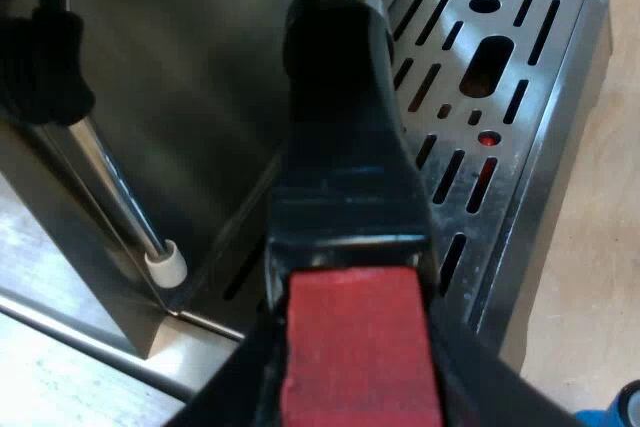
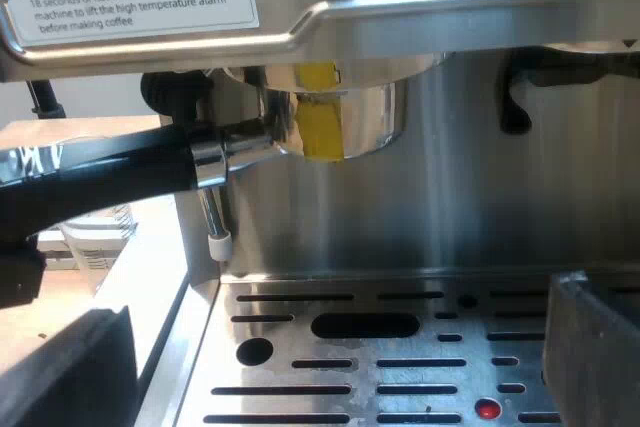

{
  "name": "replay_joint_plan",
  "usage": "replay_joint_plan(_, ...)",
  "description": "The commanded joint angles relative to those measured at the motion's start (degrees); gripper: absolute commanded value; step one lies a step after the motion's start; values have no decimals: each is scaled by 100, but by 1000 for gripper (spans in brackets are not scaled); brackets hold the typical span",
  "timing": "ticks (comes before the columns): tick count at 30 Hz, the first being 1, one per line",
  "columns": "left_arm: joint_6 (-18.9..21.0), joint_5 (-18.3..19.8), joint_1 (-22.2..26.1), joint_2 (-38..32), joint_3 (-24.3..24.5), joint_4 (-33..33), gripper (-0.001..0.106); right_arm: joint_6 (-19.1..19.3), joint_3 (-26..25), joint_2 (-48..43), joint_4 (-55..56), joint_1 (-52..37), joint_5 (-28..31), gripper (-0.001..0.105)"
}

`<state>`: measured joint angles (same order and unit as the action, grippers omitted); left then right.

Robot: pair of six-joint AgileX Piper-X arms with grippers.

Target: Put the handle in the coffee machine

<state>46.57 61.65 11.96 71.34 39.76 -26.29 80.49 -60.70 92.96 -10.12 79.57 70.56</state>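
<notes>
The left jaws grip the dark handle (image 1: 345, 167) near its red end (image 1: 355, 347); its metal cup (image 2: 330, 117) sits up under the front of the machine (image 2: 470, 197). The right jaws hang open over the drip tray (image 2: 330, 372).

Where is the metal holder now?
In the right wrist view the metal holder sits at the espresso machine's front, above the drip tray, beside the steam wand; my left pincer grips its handle.
</notes>
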Motion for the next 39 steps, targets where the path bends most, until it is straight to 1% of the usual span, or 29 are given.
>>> replay_joint_plan(1, 117, 768, -6, -186, 233, 288, 0, 72, -7, -12, -31, -24, 78, 82)
replay_joint_plan(10, 99, 812, -6, -186, 259, 221, 0, 72, -7, -12, -31, -24, 78, 82)
replay_joint_plan(13, 99, 812, -6, -186, 353, -27, 0, 72, -7, -12, -31, -24, 78, 82)
replay_joint_plan(17, 56, 961, -6, -186, 362, -352, 0, 72, -7, -12, -31, -24, 78, 82)
replay_joint_plan(20, -68, 995, -6, -186, 362, -357, 0, 72, -7, -12, -31, -24, 78, 82)
replay_joint_plan(33, -58, 980, -16, -186, 362, -298, 0, 72, -7, -12, -31, -24, 78, 82)
replay_joint_plan(36, -58, 1176, -16, -186, 362, -203, 0, 72, -7, -12, -31, -24, 78, 82)
replay_joint_plan(37, -58, 1388, -16, -186, 362, -92, 0, 72, -7, -12, -31, -24, 78, 82)
replay_joint_plan(38, -31, 1501, -16, -186, 362, 21, 0, 72, -7, -12, -31, -24, 78, 82)
replay_joint_plan(39, -18, 1509, -16, -186, 362, 38, 0, 72, -7, -12, -31, -24, 78, 82)
